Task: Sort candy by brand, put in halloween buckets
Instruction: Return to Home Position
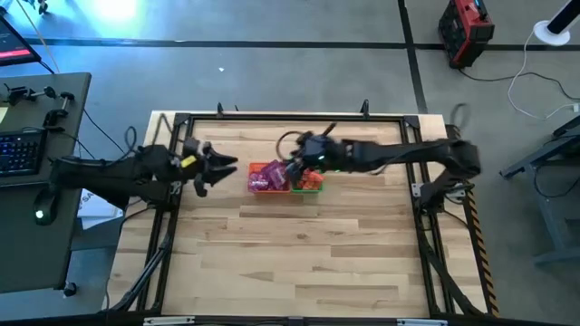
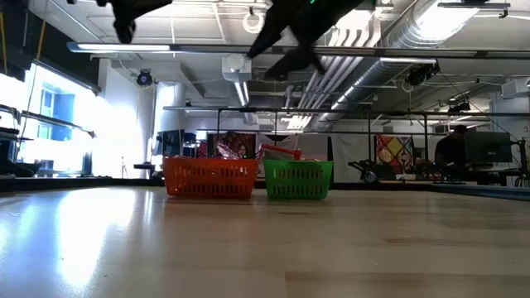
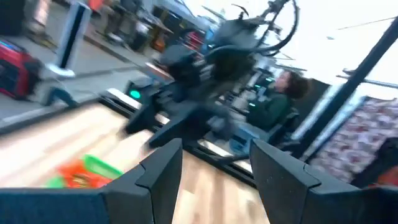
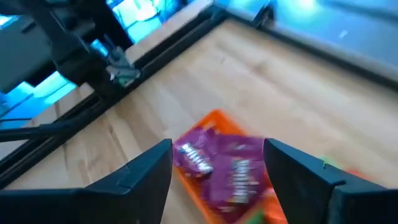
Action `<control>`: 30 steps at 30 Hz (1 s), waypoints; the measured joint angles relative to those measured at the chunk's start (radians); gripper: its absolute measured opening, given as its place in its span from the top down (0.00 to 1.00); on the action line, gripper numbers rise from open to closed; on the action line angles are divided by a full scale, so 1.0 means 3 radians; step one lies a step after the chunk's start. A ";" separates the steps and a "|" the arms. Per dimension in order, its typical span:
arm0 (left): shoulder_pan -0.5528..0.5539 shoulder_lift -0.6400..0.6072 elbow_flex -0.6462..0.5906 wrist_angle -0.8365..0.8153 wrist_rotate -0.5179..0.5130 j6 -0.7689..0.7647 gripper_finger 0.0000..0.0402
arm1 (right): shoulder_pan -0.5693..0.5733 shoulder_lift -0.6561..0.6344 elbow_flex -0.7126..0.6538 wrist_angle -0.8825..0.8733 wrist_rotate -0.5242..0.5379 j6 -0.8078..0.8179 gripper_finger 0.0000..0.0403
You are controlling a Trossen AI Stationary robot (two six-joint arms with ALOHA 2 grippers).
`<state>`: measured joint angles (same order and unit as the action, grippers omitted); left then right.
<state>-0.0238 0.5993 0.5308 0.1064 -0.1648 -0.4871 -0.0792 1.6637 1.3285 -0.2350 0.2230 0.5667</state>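
Observation:
The orange bucket (image 1: 264, 178) and the green bucket (image 1: 310, 181) stand side by side on their bases near the table's far middle; the low view shows the orange bucket (image 2: 209, 177) left of the green bucket (image 2: 297, 180). Purple candy packets (image 4: 221, 167) lie heaped in the orange bucket (image 4: 214, 117); orange-red packets (image 1: 311, 180) fill the green one. My right gripper (image 4: 217, 163) hangs open above the buckets, holding nothing. My left gripper (image 3: 214, 163) is open too, raised left of the orange bucket, near the table's left side (image 1: 217, 168).
A dark metal frame (image 1: 272, 117) runs around the table's edges. Bare wooden tabletop (image 1: 290, 254) stretches from the buckets to the near edge. A person in dark green (image 3: 273, 102) sits beyond the table in the left wrist view. A desk with a keyboard (image 1: 23, 149) stands left of the table.

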 joint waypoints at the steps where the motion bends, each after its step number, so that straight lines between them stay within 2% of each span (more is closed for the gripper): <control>1: 0.0020 -0.0084 0.0000 -0.0083 -0.0050 0.0066 0.55 | 0.0000 -0.0122 0.0000 -0.0113 0.0069 -0.0052 0.39; 4: 0.0076 -0.0253 -0.0041 -0.0211 -0.0107 0.0261 0.56 | 0.0001 -0.0522 0.0003 -0.0471 0.0240 -0.0096 0.39; 6: 0.0111 -0.0322 -0.0253 0.0092 -0.0112 0.0322 0.58 | 0.0001 -0.0757 0.0003 -0.0717 0.0291 -0.0075 0.39; 10: 0.0127 -0.0340 -0.1032 0.1474 -0.0148 0.0323 0.68 | 0.0072 -0.1126 0.0003 -0.1035 0.0429 -0.0010 0.45; 12: 0.0129 -0.0346 -0.1421 0.2075 -0.0256 0.0296 0.76 | 0.0171 -0.1270 0.0003 -0.1117 0.0589 0.0002 0.53; 14: 0.0153 -0.0405 -0.1728 0.2543 -0.0295 0.0289 0.84 | 0.0276 -0.1376 0.0003 -0.1205 0.0706 0.0058 0.65; 17: 0.0226 -0.0536 -0.1666 0.2389 -0.0127 0.0303 0.96 | 0.0425 -0.1467 0.0001 -0.1415 0.0782 0.0202 0.90; 18: 0.0255 -0.0547 -0.1665 0.2340 -0.0037 0.0320 0.98 | 0.0471 -0.1485 0.0001 -0.1525 0.0785 0.0251 0.95; 22: 0.0377 -0.0601 -0.1734 0.2154 0.0224 0.0222 0.98 | 0.0722 -0.1481 -0.0003 -0.2164 0.0550 0.0646 0.95; 24: 0.0431 -0.0636 -0.1733 0.1938 0.0317 0.0142 0.99 | 0.0913 -0.1482 -0.0005 -0.2502 0.0548 0.0908 0.98; 28: 0.0527 -0.0665 -0.1733 0.1676 0.0524 -0.0003 1.00 | 0.1425 -0.1508 -0.0006 -0.2990 0.0859 0.1546 0.99; 30: 0.0561 -0.0680 -0.1733 0.1716 0.0583 -0.0075 1.00 | 0.1717 -0.1568 -0.0117 -0.2976 0.1044 0.1857 1.00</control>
<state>0.1447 0.3954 0.0109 0.6211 0.0101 -0.5097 0.4358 1.1932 1.2933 -1.1279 0.5362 1.1236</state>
